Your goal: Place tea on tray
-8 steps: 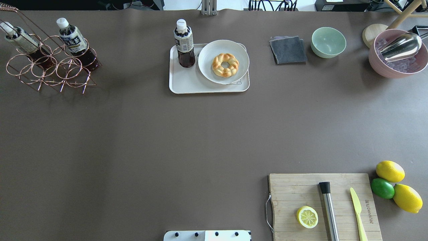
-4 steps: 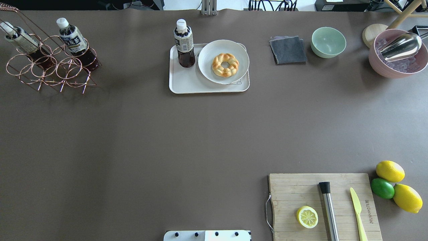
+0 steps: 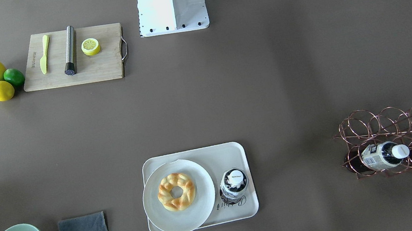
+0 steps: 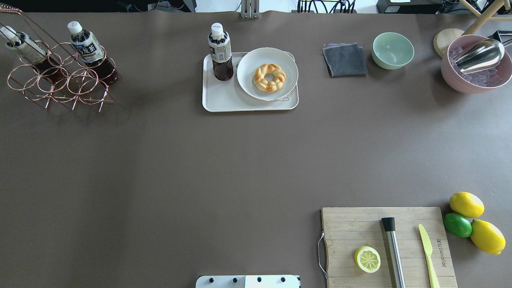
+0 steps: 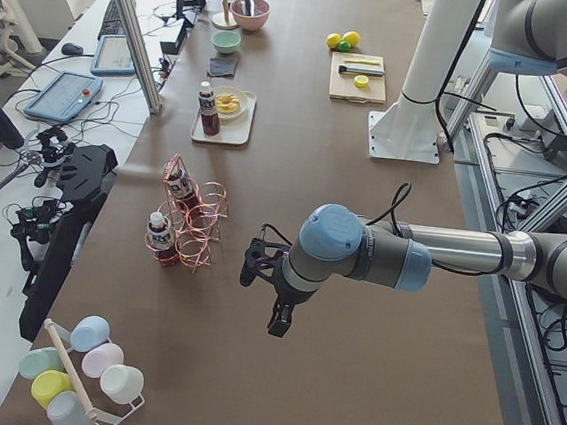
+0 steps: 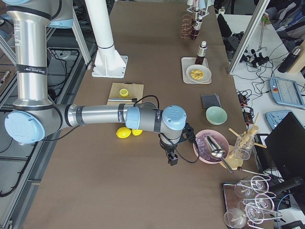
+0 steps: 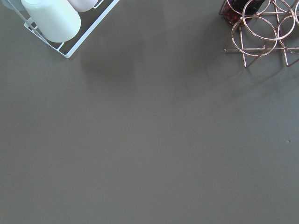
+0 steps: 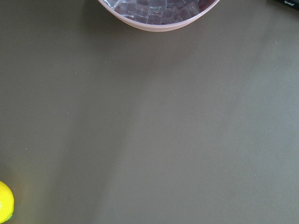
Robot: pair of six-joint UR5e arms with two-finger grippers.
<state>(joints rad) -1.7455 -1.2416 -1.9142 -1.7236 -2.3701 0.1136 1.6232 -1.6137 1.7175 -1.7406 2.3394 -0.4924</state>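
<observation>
Your left gripper [image 5: 277, 320] hangs over bare table near the copper rack [image 5: 190, 226], and your right gripper [image 6: 172, 159] hangs beside the pink bowl [image 6: 202, 149] of ice. Both show only in the side views, and both are wide open and hold nothing. You have three bottles. One, the tea [image 4: 220, 52], stands upright on the tray's [image 4: 224, 100] far left corner, just beside the one plate [image 4: 250, 64], which carries one pastry [image 4: 270, 77]. The other two bottles [image 4: 86, 48] [image 4: 26, 48] lean in the rack, well apart from the tray. Near your right side lie two lemons [image 4: 466, 204] [image 4: 487, 237] and one lime [image 4: 457, 225].
</observation>
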